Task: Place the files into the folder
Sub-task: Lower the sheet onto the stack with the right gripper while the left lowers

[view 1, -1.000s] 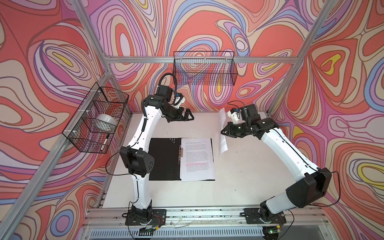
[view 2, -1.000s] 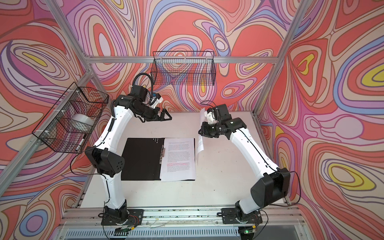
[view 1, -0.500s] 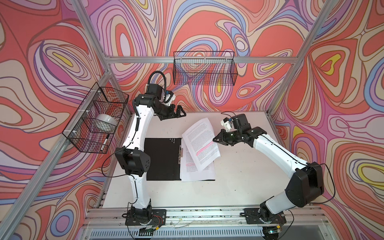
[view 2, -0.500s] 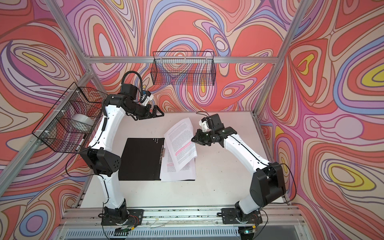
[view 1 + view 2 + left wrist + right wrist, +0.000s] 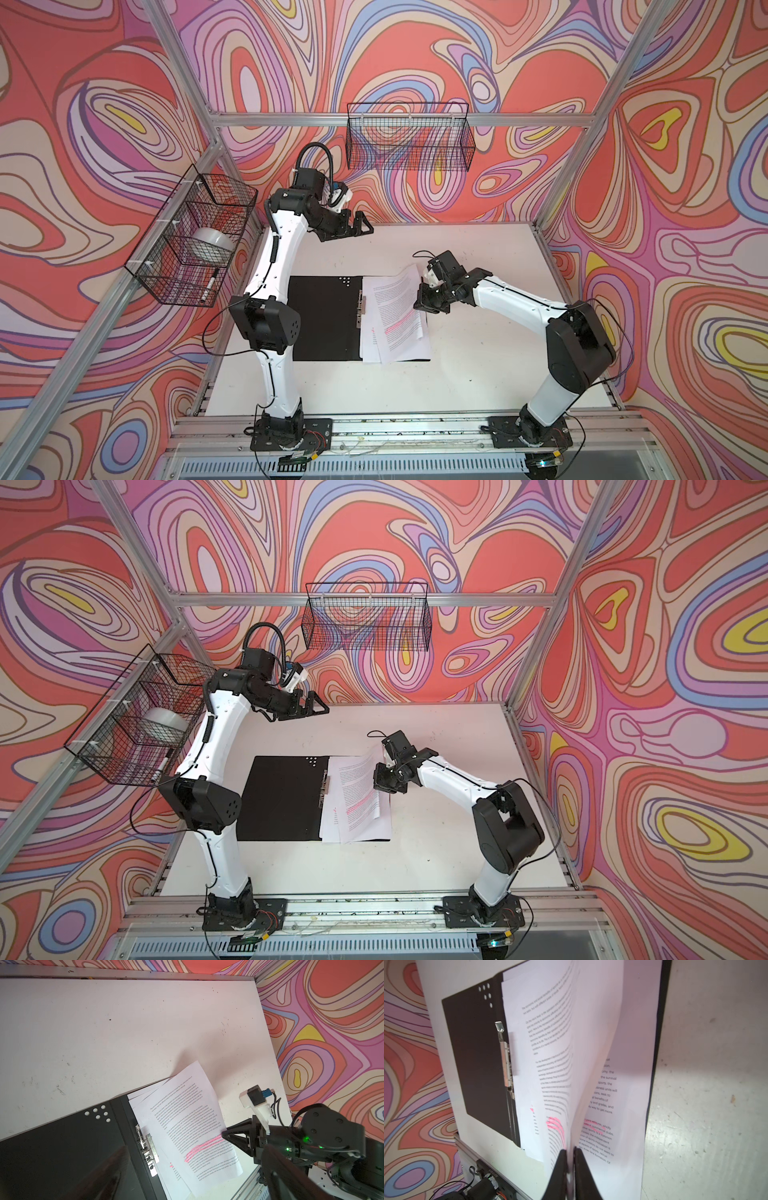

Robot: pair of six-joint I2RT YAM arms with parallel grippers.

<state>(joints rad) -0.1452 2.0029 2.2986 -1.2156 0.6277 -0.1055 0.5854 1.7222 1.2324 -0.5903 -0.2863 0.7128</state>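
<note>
While one sheet of the files (image 5: 554,1043) is pinched by its edge between the almost closed right fingers (image 5: 561,1165), the other printed pages are seen lying directly beneath them on the open folder (image 5: 324,320). Its black inside and metal clip (image 5: 148,1147) are shown just beyond the held sheet. The left fingers (image 5: 362,218) are spread wide with nothing held, raised over the table (image 5: 478,257), well apart from the papers.

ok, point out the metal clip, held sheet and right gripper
metal clip (image 5: 505,1059): right wrist view, middle of its bar.
held sheet (image 5: 395,307): a top view, printed middle.
right gripper (image 5: 570,1149): right wrist view, between the fingertips.
</note>
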